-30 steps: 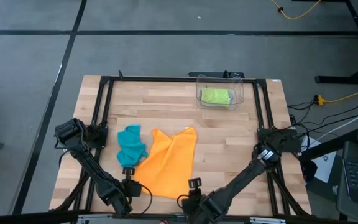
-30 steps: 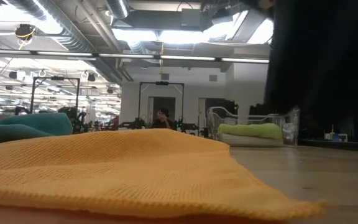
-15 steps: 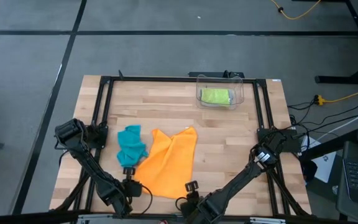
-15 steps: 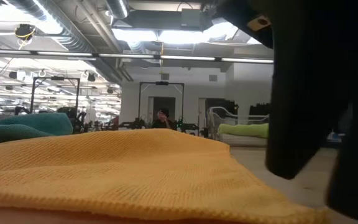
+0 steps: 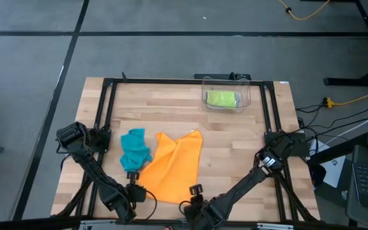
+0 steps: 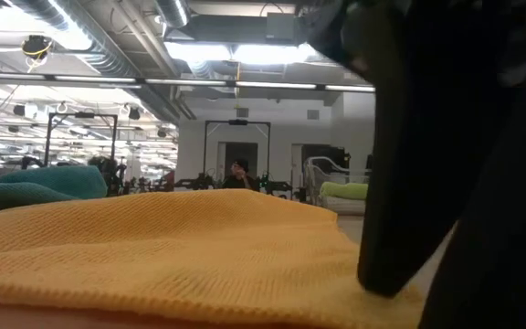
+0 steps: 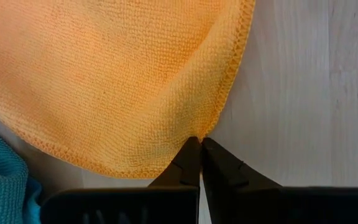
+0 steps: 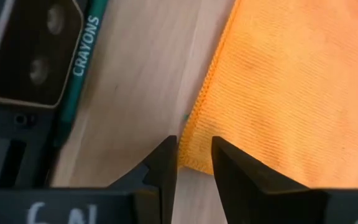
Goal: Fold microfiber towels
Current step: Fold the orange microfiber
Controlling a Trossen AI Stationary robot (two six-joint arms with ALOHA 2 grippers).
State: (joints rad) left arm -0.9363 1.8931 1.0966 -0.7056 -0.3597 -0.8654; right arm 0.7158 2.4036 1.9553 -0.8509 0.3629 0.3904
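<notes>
Only wrist views show grips: left tool (image 7: 200, 144) pinched together on orange towel (image 5: 171, 167) edge | right tool (image 8: 193, 149) apart, straddling its corner | low view blocked on the right.

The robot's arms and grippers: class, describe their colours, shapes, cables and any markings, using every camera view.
Both arms are black, slim and jointed, with dark cables at their bases. The left gripper has two tapering black fingers ending in narrow tips. The right gripper has two blunter black fingers; pale handwritten characters mark its body, too cropped to read.

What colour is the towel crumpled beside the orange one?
Teal blue towel, clearest in the high view.
</notes>
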